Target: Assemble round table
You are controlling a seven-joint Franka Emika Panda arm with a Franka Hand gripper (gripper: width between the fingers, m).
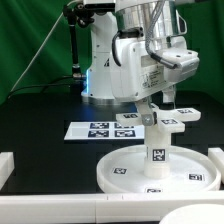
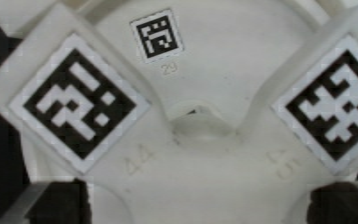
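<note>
The large round rimmed disc (image 1: 125,172) lies flat on the black table near the front. The short cylindrical leg (image 1: 158,150) stands upright at its centre, a tag facing the camera. The cross-shaped piece (image 1: 168,121) sits level on top of the leg. My gripper (image 1: 160,106) reaches straight down onto it. In the wrist view the cross-shaped piece (image 2: 185,120) fills the picture with its tags, and its white body spans the gap between my two dark fingertips (image 2: 34,200). My gripper (image 2: 194,208) is opening around the cross-shaped piece.
The marker board (image 1: 100,128) lies flat behind the disc, towards the exterior view's left. White rails border the table at the left (image 1: 6,165), front (image 1: 90,206) and right (image 1: 216,158). The arm's white base (image 1: 105,70) stands at the back.
</note>
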